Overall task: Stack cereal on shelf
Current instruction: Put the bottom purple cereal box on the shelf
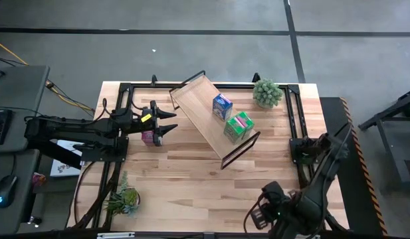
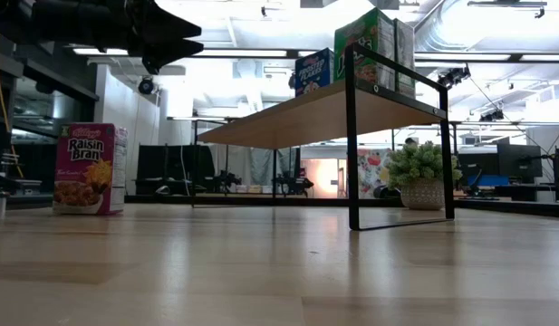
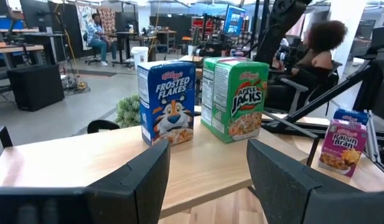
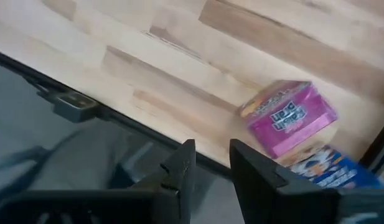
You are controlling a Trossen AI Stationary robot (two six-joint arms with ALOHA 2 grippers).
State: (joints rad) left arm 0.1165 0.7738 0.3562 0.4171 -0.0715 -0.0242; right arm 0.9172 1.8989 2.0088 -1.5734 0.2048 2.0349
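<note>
Closest to the left wrist camera, the left gripper (image 3: 208, 158) has its two dark fingers spread wide with nothing between them, level with the long light-wood shelf (image 3: 86, 158) with black metal frame ends; on that board stand a small blue Frosted Flakes carton (image 3: 167, 102) and a small green Apple Jacks carton (image 3: 235, 96), close together, and farther off another pink carton (image 3: 340, 146) sits on the table. From above, the shelf (image 1: 201, 116) runs from 11 o'clock toward 4 o'clock across the plank table (image 1: 185, 179), a green potted plant (image 1: 266, 93) sits at 1 o'clock, the left gripper (image 1: 166, 125) hangs at 9 o'clock, and the small pink Raisin Bran carton (image 1: 149, 137) lies just beside it, slightly behind the fingertips. At table height the Raisin Bran carton (image 2: 87, 169) stands upright on the wood, with the left gripper (image 2: 184, 38) well above it. The right gripper (image 4: 212, 149), moving at 5 o'clock, shows a narrow gap and holds nothing. The step in hand looks like fetching this carton: draw back toward 9 o'clock, come straight down, straddle its narrow sides, close gently so it stays upright, then lift clear of the frame end and set it on bare board beside the others
</note>
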